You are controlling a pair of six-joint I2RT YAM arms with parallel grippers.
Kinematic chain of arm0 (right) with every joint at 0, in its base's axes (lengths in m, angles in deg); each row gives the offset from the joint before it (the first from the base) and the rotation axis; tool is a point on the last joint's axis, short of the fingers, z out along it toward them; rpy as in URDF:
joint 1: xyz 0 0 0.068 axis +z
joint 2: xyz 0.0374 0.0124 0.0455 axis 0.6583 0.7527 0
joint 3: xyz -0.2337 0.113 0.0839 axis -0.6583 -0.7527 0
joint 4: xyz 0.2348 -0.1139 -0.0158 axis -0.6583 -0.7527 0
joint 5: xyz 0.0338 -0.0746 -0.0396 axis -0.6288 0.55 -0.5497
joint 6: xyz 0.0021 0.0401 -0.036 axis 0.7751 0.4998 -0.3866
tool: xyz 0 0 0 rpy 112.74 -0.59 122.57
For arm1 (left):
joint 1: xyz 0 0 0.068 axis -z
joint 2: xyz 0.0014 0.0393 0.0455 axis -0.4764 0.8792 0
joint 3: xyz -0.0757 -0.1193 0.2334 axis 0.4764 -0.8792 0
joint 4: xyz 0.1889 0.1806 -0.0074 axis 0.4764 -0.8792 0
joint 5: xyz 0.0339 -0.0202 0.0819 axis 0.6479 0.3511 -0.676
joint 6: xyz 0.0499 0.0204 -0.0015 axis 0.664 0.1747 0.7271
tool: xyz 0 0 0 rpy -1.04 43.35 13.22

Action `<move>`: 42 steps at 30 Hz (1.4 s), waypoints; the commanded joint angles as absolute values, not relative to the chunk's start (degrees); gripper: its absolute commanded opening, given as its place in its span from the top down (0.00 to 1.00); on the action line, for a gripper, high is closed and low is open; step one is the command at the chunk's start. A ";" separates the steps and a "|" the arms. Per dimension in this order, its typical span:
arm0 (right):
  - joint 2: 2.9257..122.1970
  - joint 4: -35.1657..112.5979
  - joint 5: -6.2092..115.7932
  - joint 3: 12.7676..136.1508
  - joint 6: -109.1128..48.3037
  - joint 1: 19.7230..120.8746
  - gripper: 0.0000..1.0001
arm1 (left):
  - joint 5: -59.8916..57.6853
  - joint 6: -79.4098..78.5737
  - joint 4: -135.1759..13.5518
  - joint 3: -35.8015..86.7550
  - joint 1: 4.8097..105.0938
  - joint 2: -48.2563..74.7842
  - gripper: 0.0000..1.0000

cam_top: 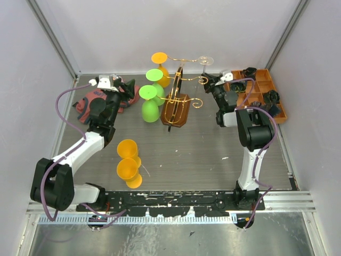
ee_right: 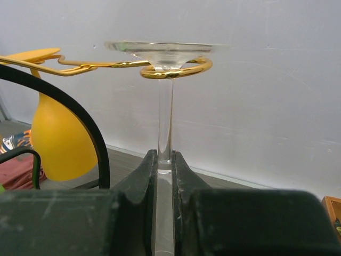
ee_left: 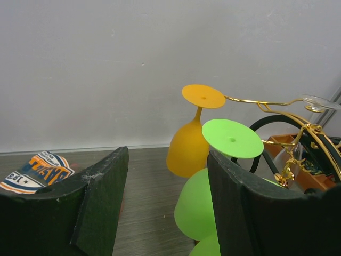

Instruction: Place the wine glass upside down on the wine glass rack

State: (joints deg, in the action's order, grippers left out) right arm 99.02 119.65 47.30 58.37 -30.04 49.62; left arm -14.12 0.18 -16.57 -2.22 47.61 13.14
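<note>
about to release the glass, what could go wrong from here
The right gripper is shut on the clear wine glass stem. Its foot sits over a gold end loop of the rack, so pulling away sideways could drag the glass out or tip the rack. The open left gripper is close to the upside-down green glass; a swing might knock it.

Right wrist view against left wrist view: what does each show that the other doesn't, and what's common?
Right wrist only: the right jaws shut on the stem of the clear wine glass, its foot seated in a scroll loop of the wine glass rack. Left wrist only: the left jaws open with nothing between them, and the green glasses upside down. Both: the orange glass, the rack's gold arm and the clear glass's foot.
</note>
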 commanded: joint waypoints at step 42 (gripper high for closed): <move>39.12 25.66 66.96 58.19 -26.01 50.47 0.24 | -11.08 -1.04 -95.91 12.68 47.36 -7.61 0.26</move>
